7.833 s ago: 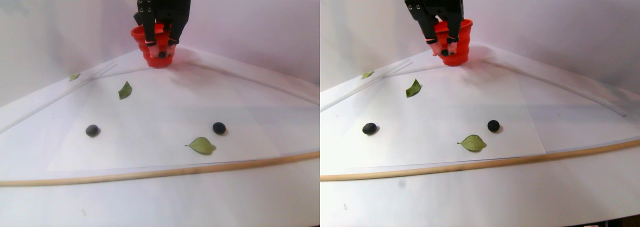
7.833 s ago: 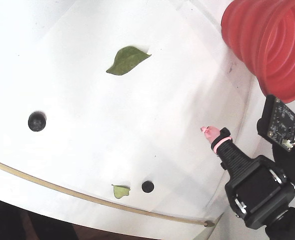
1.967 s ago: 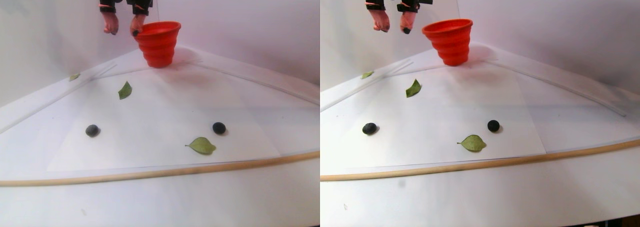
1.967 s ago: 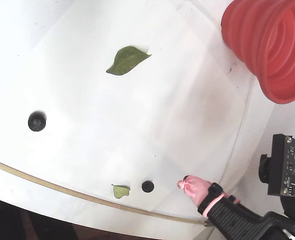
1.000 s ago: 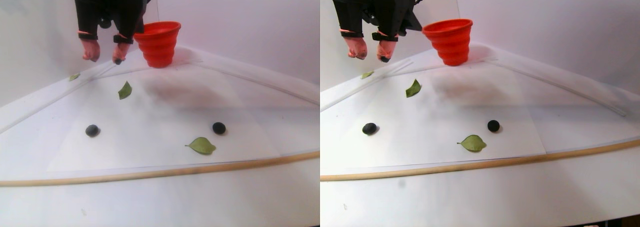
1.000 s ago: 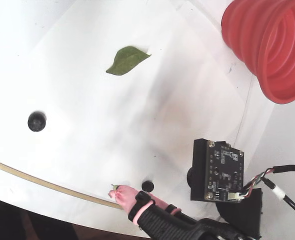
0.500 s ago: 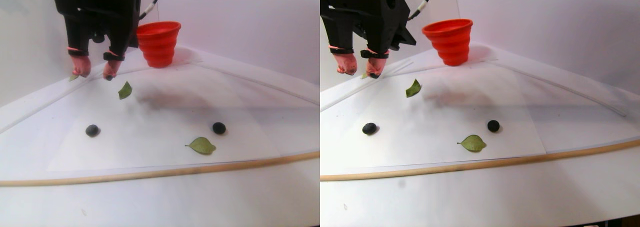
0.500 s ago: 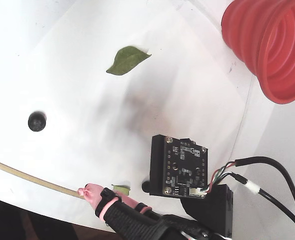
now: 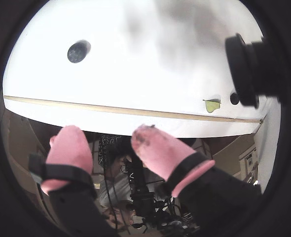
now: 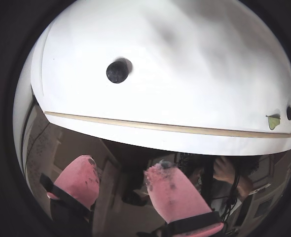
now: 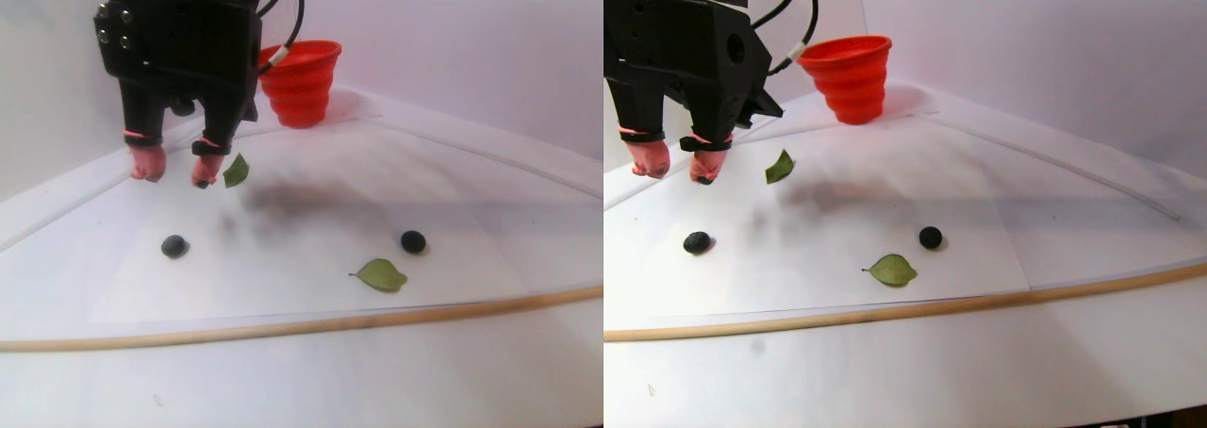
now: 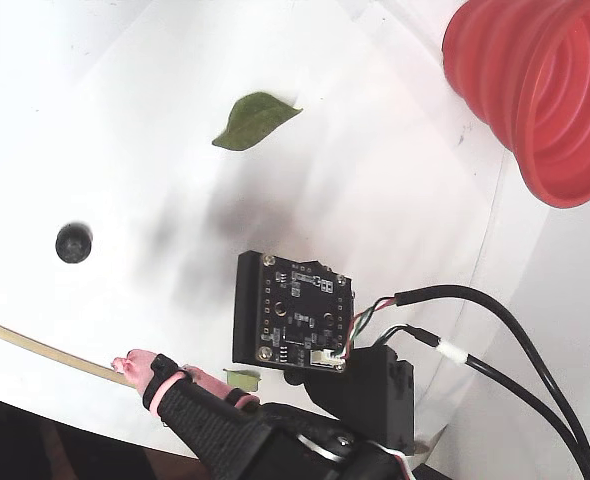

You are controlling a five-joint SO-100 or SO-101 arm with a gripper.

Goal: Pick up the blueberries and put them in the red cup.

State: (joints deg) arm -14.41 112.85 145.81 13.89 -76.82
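Two blueberries lie on the white sheet in the stereo pair view, one at the left (image 11: 173, 246) and one at the right (image 11: 413, 241). The red cup (image 11: 300, 82) stands upright at the back. My gripper (image 11: 176, 175) hangs open and empty above the sheet, behind and above the left blueberry. Both wrist views show the pink fingertips (image 9: 69, 143) (image 10: 167, 190) apart, dark-smudged, with nothing between them, and the near blueberry (image 9: 78, 51) (image 10: 117, 71) ahead. In the fixed view the arm hides one blueberry; the other blueberry (image 12: 73, 243) and the cup (image 12: 545, 100) show.
Green leaves lie on the sheet: one by the right blueberry (image 11: 382, 274), one beside the gripper (image 11: 236, 171), one large in the fixed view (image 12: 255, 118). A thin wooden strip (image 11: 311, 324) runs along the table's front edge. White walls close the back.
The gripper has come away from the red cup, moving left, forward and down toward the left blueberry. It stays open. Blueberries, leaves and cup have not moved.
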